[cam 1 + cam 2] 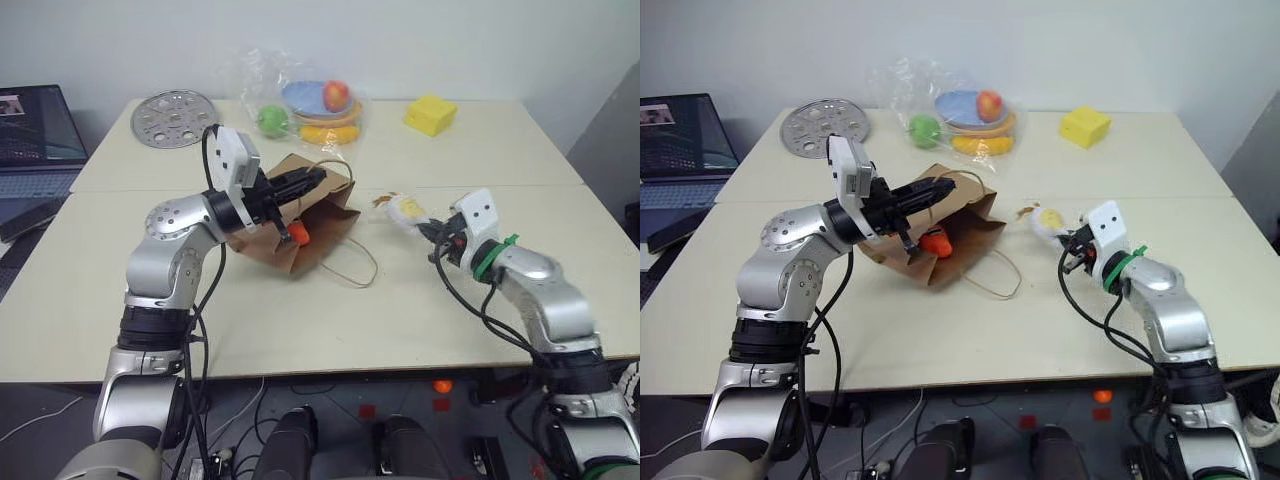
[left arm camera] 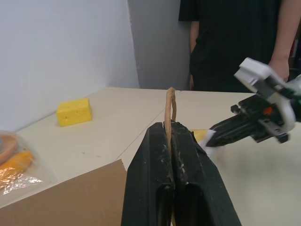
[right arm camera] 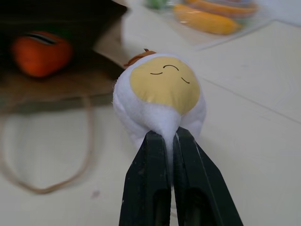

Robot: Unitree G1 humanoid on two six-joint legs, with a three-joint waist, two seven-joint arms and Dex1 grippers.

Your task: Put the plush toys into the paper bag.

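1. Right fingers [image 1: 436, 234] are clenched on the white egg toy [image 1: 408, 211], at three o'clock from the paper bag [image 1: 318, 232]; soft and light, it pinches easily.
2. Left fingers [image 1: 300, 181] pinch a bag handle [image 2: 170, 106], holding the mouth up.
3. Carrot toy [image 1: 298, 234] sits inside.
4. Bagged fruit [image 1: 310, 105] and yellow block [image 1: 430, 114] lie at twelve o'clock on the surface [image 1: 420, 310], clear.

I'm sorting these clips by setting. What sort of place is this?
Probably a lab or office set up for robot trials: plain pale tables pushed together against a bare wall, an open laptop at one side, and a person standing by, watching.
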